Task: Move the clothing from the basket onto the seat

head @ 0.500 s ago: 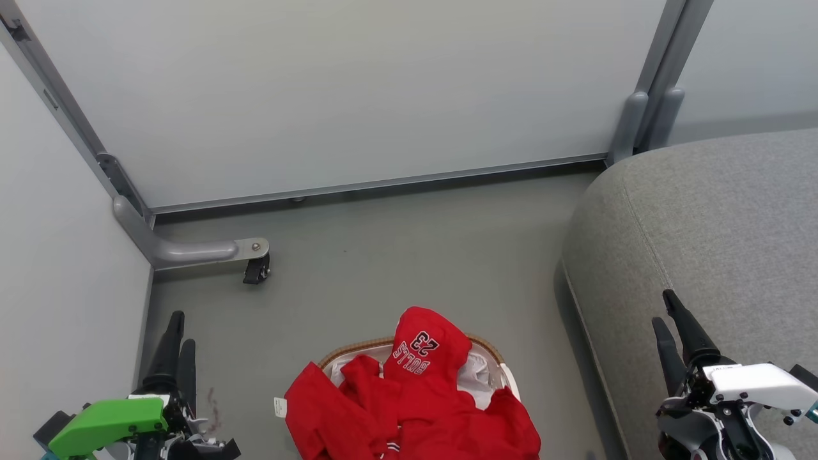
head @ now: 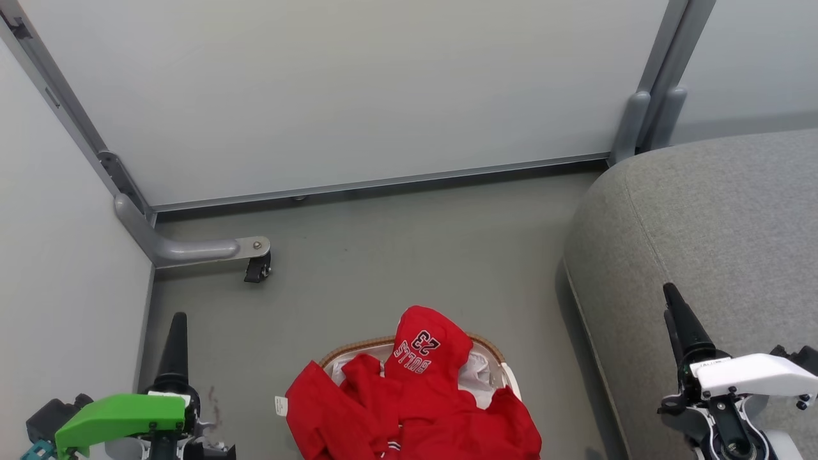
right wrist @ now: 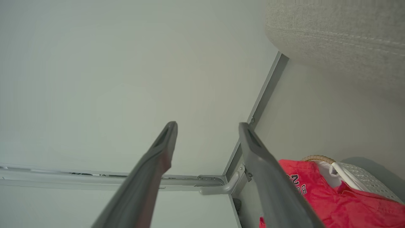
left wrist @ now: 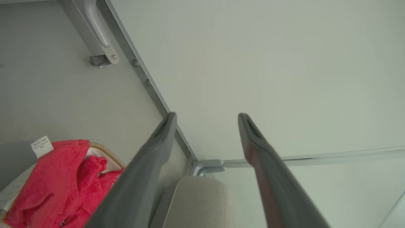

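The clothing (head: 409,396) is seen heaped in the basket (head: 489,348) on the floor (head: 383,255) (the "BULLS 23" print uppermost), spilling over its rim. The seat (head: 716,217) is seen to its right. The left gripper (left wrist: 207,114) and the right gripper (right wrist: 207,124) are held either side, jaws spread wide

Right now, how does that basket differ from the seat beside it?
The basket is white plastic with a brown woven rim; the seat is grey woven fabric. The basket is far smaller than the seat. The basket is heaped with red clothing; the seat's visible part carries none. Both stand on the grey floor.
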Tool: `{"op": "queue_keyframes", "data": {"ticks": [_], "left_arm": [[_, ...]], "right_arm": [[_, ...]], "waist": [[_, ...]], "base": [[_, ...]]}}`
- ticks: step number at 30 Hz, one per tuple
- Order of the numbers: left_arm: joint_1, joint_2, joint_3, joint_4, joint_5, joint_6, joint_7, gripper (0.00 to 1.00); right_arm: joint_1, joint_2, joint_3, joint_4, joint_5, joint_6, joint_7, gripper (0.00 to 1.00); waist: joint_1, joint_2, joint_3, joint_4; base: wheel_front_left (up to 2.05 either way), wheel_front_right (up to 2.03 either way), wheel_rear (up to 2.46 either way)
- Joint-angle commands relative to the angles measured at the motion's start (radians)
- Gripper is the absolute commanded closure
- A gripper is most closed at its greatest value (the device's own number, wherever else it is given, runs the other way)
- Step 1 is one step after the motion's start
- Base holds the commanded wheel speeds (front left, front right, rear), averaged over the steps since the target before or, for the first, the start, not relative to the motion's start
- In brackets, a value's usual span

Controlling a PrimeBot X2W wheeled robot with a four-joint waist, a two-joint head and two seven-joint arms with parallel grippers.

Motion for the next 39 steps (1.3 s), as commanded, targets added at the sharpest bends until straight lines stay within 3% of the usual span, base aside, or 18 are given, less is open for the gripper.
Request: {"op": "queue_keyframes", "data": {"ticks": [1, 13, 39], "left_arm": [[-0.034, 0.007, -0.002, -0.011, 0.059, -0.002, -0.011, 0.0], [-0.047, 0.018, -0.046, -0.004, 0.339, 0.034, -0.064, 0.0], [-0.065, 0.045, -0.144, 0.044, 0.697, 0.087, -0.151, 0.0]], "right_arm": [[-0.033, -0.012, 0.003, -0.021, -0.047, 0.0, -0.014, 0.0], [-0.049, -0.025, 0.024, -0.039, -0.331, 0.0, -0.067, 0.0], [-0.058, -0.038, 0.065, -0.026, -0.728, 0.0, -0.154, 0.0]], "waist": [[0.0, 0.0, 0.0, 0.0], [0.0, 0.0, 0.005, 0.002], [0.0, 0.0, 0.006, 0.008]], "base": [[0.0, 0.0, 0.0], [0.0, 0.0, 0.0], [0.0, 0.0, 0.0]]}}
